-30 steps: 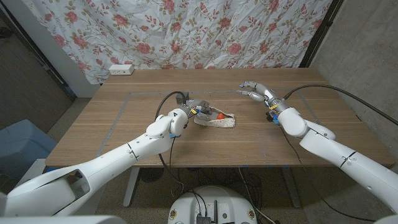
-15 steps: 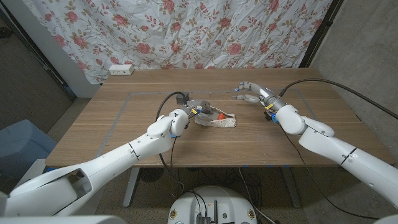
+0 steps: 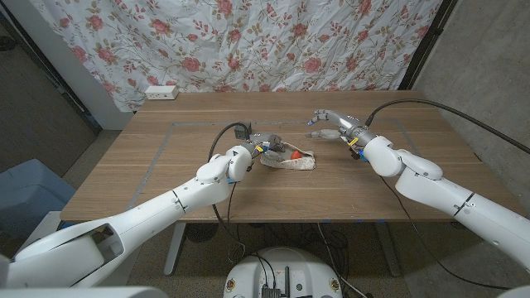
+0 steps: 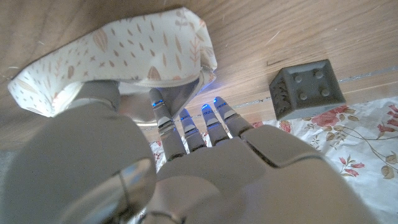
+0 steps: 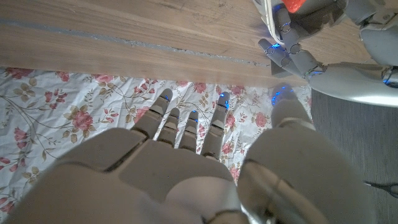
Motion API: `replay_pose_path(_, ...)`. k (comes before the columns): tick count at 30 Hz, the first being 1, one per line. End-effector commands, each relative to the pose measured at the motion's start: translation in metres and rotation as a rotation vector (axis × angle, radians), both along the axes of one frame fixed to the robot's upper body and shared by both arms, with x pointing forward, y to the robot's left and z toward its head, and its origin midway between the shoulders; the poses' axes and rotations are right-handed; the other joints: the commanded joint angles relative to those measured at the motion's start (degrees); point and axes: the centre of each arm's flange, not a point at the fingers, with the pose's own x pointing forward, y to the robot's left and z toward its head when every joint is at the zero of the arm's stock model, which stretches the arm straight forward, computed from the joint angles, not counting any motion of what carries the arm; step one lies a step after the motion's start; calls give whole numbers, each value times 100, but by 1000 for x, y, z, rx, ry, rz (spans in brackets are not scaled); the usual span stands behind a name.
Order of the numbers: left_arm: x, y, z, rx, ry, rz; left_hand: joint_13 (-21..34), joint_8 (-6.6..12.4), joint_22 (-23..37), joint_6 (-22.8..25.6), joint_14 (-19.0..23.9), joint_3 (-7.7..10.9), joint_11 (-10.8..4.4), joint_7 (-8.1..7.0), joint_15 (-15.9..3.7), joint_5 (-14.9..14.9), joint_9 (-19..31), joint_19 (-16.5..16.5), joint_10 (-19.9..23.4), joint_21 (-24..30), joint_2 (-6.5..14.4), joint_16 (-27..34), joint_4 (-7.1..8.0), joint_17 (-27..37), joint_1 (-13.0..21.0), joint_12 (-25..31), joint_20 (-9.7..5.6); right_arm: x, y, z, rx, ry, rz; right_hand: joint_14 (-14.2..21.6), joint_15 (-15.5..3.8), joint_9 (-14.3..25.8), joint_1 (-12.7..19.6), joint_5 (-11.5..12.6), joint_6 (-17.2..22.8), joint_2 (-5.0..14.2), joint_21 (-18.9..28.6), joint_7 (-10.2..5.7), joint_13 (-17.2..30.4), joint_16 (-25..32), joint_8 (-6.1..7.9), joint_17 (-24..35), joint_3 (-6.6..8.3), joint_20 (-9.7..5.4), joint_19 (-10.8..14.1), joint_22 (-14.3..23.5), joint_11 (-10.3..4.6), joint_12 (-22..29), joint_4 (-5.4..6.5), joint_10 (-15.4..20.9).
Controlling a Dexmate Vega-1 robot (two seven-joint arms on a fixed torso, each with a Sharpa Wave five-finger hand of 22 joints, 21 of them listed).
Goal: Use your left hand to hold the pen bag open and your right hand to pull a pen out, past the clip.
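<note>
At the mouth of the cream, leaf-printed fabric pen bag (image 3: 287, 160), the left hand (image 3: 263, 146) has its fingers (image 4: 186, 124) on the opening, the thumb under the printed cloth and the others reaching into the grey lining, as the left wrist view shows; it holds the bag's edge, though how firmly cannot be judged. The bag lies on its side on the wooden bench (image 3: 166, 178) near the middle, with something red-orange (image 3: 294, 153) showing at its mouth, which may be a pen's end; no clip can be made out. The right hand (image 3: 331, 124) hovers above the bench, well apart from the bag on the robot's right, fingers spread and holding nothing, its fingertips (image 5: 163, 99) pointing towards the floral backdrop (image 3: 248, 41) in its own wrist view. A small dark grey cube with round dimples (image 4: 306, 90) sits on the bench near the bag, and a white power strip (image 3: 161, 93) lies at the far left corner. Judgement: the hold is in place and the pull is not yet begun. Risks noted: the bag is light and soft, so a pull by the right hand may drag the whole bag along the bench if the left grip is shallow; the mouth may collapse if the left fingers slip; a clip catching on the fabric edge would stall the pen and tempt a jerk.
</note>
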Motion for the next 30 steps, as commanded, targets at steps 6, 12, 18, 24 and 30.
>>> replay_pose_path(6,-1,-4,-4,-12,-1,-10,22,42,22,-30,-6,-23,31,30,-107,-14,18,-29,-3,15,21,35,-4,12,-76,39,5,-4,19,1,-172,-10,-21,22,-38,55,350,6,76,-25,21,-64,16,52,105,-7,125,-9,82,10,-70,30,-3,6)
replay_pose_path(12,-1,-7,-4,-9,-5,-14,22,43,21,-41,-10,-30,34,34,-109,-14,17,-40,-5,14,31,35,-7,12,-90,41,-4,-6,24,0,-215,-11,-36,29,-38,74,456,-15,183,-69,22,-148,17,58,176,-5,131,-9,97,10,-81,31,17,8)
replay_pose_path(18,0,-8,-3,-5,-7,-15,22,48,21,-43,-12,-36,29,41,-94,-14,17,-50,-1,15,42,36,-11,12,-102,45,-2,-8,29,-2,-249,-12,-40,39,-40,97,502,-49,381,-121,22,-209,18,72,292,7,107,-12,113,11,-88,33,60,11)
replay_pose_path(24,1,-9,-3,-8,-8,-18,22,50,21,-47,-11,-40,46,47,-86,-14,17,-55,4,16,51,37,-14,12,-110,48,6,-6,34,-3,-281,-8,-45,45,-43,109,505,-64,425,-149,24,-210,19,81,328,15,87,-20,127,12,-86,34,80,12)
replay_pose_path(30,2,-10,-3,-6,-9,-19,22,53,20,-48,-4,-44,44,44,-90,-15,16,-58,5,18,60,40,-18,12,-117,49,7,-3,39,-6,-309,-4,-53,48,-54,123,503,-71,504,-175,25,-218,20,89,381,25,66,-21,138,12,-87,35,100,13)
